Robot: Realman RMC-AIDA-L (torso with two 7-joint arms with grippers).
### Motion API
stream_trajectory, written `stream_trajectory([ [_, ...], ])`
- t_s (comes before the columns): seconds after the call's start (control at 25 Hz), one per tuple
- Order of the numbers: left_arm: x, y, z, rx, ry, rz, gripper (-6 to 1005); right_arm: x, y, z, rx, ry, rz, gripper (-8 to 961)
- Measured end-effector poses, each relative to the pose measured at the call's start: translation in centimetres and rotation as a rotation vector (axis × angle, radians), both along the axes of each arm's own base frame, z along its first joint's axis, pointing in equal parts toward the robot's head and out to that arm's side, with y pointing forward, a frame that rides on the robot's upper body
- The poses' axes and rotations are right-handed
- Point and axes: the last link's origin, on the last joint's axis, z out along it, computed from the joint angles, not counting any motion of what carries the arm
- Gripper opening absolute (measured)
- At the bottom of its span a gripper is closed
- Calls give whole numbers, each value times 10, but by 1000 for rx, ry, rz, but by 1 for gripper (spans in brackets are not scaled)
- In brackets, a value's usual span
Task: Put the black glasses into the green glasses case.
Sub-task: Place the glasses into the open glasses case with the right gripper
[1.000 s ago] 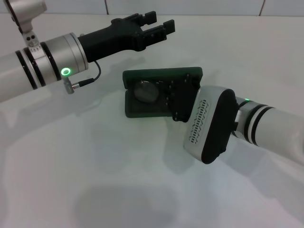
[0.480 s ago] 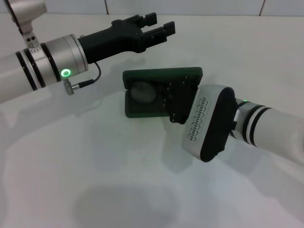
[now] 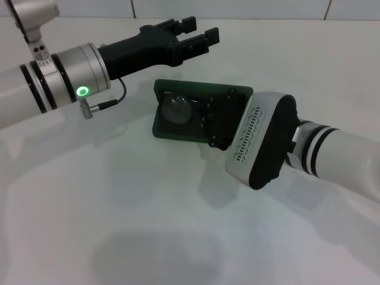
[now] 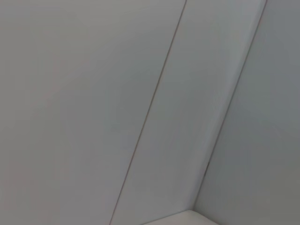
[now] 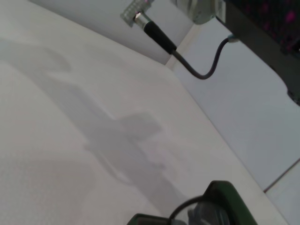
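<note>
The green glasses case [image 3: 176, 132] lies open and tilted at the table's middle. The black glasses [image 3: 177, 111] lie inside it; one rounded lens shows, the rest is hidden by my right gripper. My right gripper [image 3: 217, 122] reaches into the case's right half from the right. My left gripper [image 3: 199, 31] is open and empty, held in the air beyond the case's far edge. The right wrist view shows a corner of the case [image 5: 234, 199] with a thin black piece of the glasses frame [image 5: 184, 206]. The left wrist view shows only wall.
The white table [image 3: 148, 225] spreads in front of the case. The left arm's black cable and metal plug [image 3: 95, 105] hang just left of the case, and also show in the right wrist view [image 5: 159, 35]. A tiled wall stands behind the table.
The case has shifted and tilted: its near edge moved away from me and the lens faces me more. My right gripper moved slightly up and left with it. The left arm held still.
</note>
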Motion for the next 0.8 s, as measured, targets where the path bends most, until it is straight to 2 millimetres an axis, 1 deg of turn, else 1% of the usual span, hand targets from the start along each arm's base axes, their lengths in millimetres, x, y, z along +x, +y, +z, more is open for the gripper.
stream_trajectory([
  [0.32, 0, 0, 0, 1, 1, 2, 713, 4, -4, -4, -12, -17, 0, 80],
  [0.64, 0, 0, -1, 0, 0, 2, 712, 8, -1, -3, 22, -42, -18, 79],
  [0.8, 0, 0, -1, -1, -1, 2, 712, 8, -3, -5, 24, -54, -5, 82],
])
